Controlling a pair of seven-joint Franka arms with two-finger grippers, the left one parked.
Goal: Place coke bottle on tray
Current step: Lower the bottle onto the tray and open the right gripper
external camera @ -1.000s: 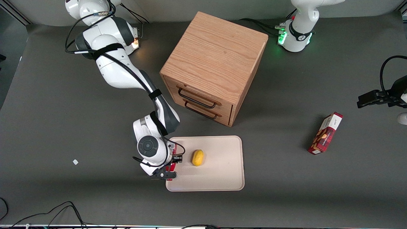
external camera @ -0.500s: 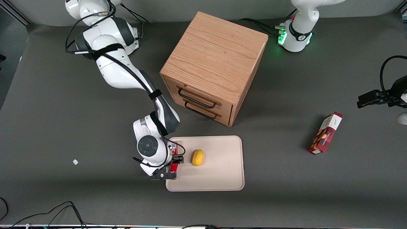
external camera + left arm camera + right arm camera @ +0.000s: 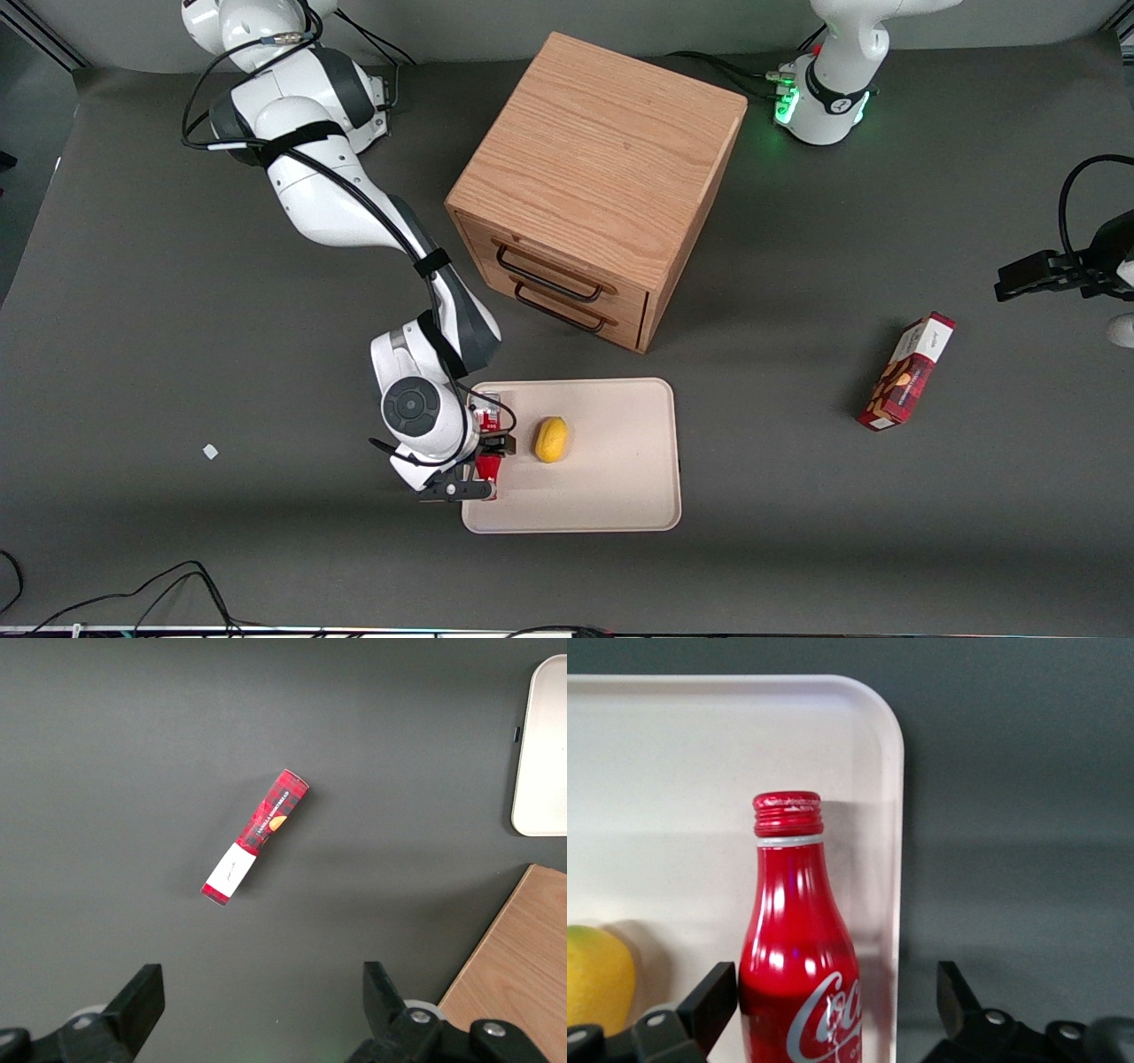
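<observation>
The coke bottle (image 3: 799,939), red with white lettering, lies on the beige tray (image 3: 673,771), close to the rim at the working arm's end, its red cap pointing toward a rounded tray corner. My right gripper (image 3: 835,992) straddles its body and is open. One finger sits next to the bottle's side. The other stands well clear, over the dark table past the rim. From the front, the gripper (image 3: 483,465) hangs over that edge of the tray (image 3: 611,470), and only a red sliver of the bottle (image 3: 486,464) shows between the fingers.
A yellow lemon (image 3: 551,439) lies on the tray beside the bottle. The wooden drawer cabinet (image 3: 602,159) stands farther from the front camera than the tray. A red snack box (image 3: 906,370) lies toward the parked arm's end of the table.
The gripper's fingers have spread apart around the bottle. The arm has hardly moved, and the bottle stays at the tray's edge.
</observation>
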